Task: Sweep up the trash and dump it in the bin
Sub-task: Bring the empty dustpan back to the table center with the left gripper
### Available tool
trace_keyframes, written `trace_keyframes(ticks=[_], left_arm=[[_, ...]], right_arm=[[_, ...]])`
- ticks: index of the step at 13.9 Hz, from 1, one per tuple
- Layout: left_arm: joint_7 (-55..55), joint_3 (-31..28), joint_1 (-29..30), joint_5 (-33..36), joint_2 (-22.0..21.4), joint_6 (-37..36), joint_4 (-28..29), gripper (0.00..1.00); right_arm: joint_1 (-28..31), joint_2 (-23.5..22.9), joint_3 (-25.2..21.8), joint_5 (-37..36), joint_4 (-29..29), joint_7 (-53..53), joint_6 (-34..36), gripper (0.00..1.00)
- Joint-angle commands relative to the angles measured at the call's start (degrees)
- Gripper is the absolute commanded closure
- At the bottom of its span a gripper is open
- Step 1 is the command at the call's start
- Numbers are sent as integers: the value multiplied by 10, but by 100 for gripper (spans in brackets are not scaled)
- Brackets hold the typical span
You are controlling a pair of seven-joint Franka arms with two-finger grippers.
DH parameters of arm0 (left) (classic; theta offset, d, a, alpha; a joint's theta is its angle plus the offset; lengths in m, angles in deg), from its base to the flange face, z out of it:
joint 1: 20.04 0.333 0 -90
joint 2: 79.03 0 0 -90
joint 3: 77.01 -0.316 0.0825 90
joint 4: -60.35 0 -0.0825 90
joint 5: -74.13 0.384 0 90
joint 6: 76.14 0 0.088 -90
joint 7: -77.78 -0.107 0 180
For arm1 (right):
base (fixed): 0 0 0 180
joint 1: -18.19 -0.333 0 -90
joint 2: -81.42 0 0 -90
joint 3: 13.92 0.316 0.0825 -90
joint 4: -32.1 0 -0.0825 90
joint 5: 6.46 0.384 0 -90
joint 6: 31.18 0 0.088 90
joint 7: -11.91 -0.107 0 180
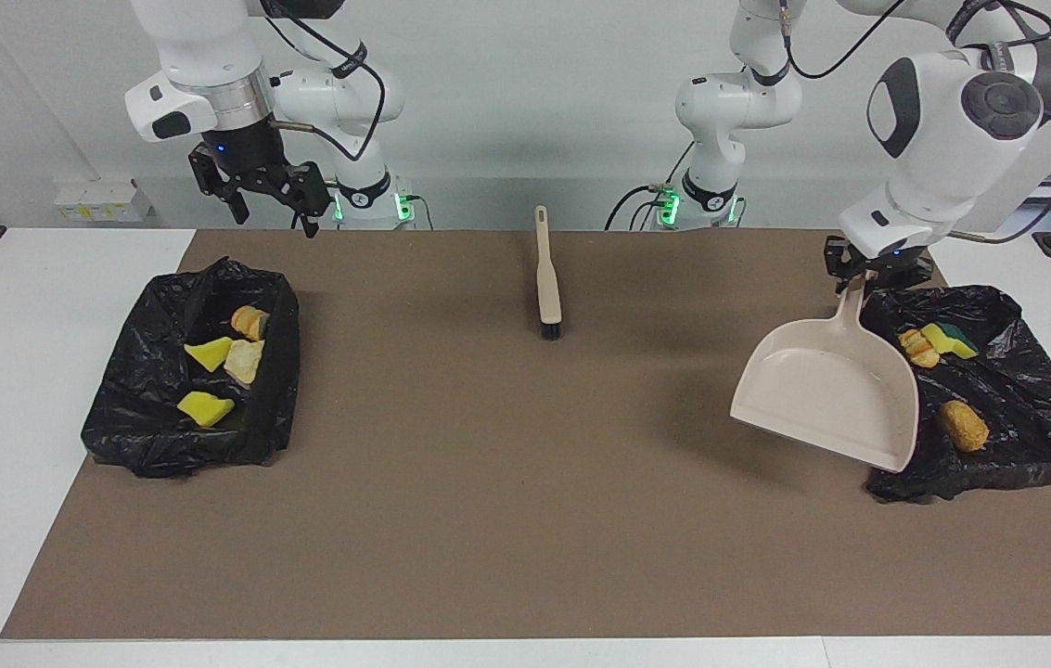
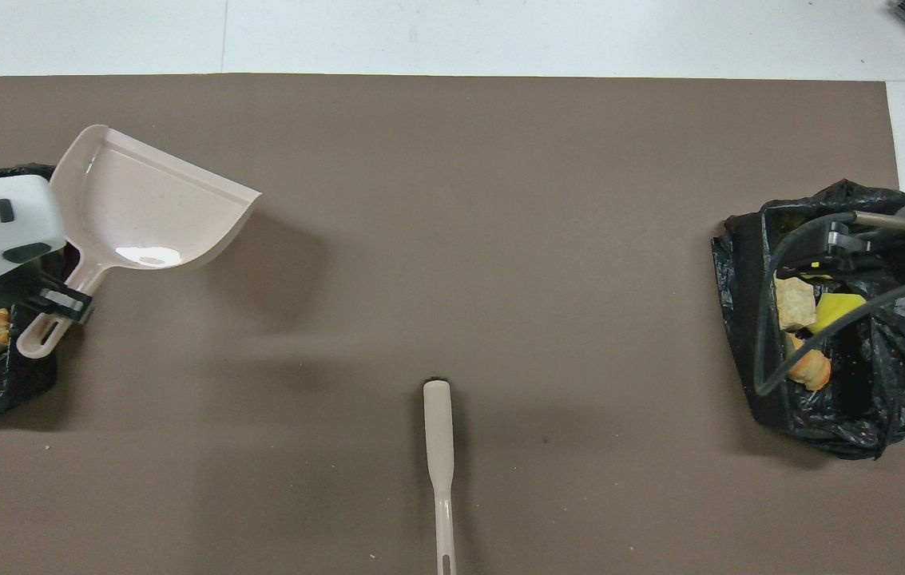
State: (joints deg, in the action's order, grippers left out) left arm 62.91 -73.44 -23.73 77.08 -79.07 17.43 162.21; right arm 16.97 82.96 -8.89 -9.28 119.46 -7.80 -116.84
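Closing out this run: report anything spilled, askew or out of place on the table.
Nothing looks spilled: every trash scrap lies inside the two black bin bags, none on the brown mat. The left gripper holds the empty dustpan tilted above the mat. The brush lies flat; the right gripper hangs open.

Dustpan [image 1: 836, 394]: smooth beige plastic, glossy highlights. Bin liners [image 1: 145, 408]: crinkled, shiny black plastic film. Table mat [image 1: 525, 482]: matt brown, paper-like. Brush [image 1: 546, 278]: smooth beige plastic handle, black bristles.
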Motion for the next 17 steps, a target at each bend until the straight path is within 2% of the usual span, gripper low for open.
trace_keyframes(ticks=[1,3,5,8,12,17], left_arm=[[131,-11,-80,-31,-16,31,24,100],[224,-11,-149,-44,2,79,26,100],[286,-11,-186,-68,24,126,26,100],[366,-12,-249,-70,90,193,19,100],[452,-11,-286,-73,153,292,24,100],[492,-12,-308,-74,205,366,19,100]], right_arm=[[4,-11,-5,-5,-12,16,3,0],[5,-11,-2,-6,-13,16,4,0],[6,-11,-4,-5,-14,16,8,0],[9,-12,-5,-3,-14,28,8,0],[9,-11,-6,3,-14,41,6,0],[13,-3,-10,9,-6,41,6,0]])
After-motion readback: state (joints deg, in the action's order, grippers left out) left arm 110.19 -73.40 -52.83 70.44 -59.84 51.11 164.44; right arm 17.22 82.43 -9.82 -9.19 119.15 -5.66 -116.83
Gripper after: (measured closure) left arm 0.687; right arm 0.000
